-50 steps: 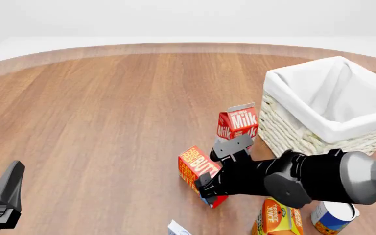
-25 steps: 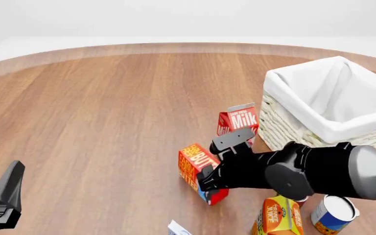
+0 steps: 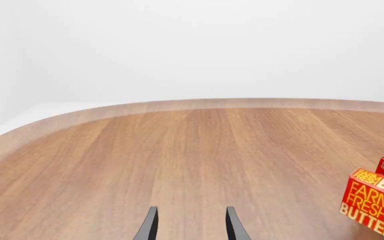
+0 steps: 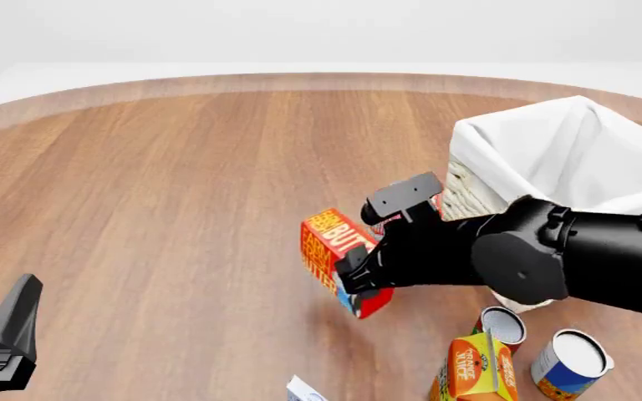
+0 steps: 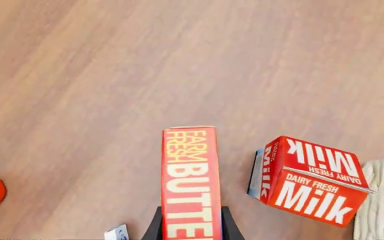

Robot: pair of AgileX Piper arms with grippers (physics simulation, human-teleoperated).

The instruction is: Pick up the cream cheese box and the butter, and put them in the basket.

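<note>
Right fingers (image 4: 349, 284) gripping red rectangular butter box (image 4: 333, 246), now lifting clear of wooden surface (image 4: 187, 184); left fingers (image 3: 188, 225) sitting open; two cans (image 4: 572, 359) near the surface's front-right edge.

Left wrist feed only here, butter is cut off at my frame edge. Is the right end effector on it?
Observer: Yes. The right end effector has a finger on each side of the butter.
Operator: Lifted?
Observer: Looks so; in the front view it hangs tilted above the table.
Operator: Basket?
Observer: The basket sits beyond the right arm, with the milk upright beside it.
</note>
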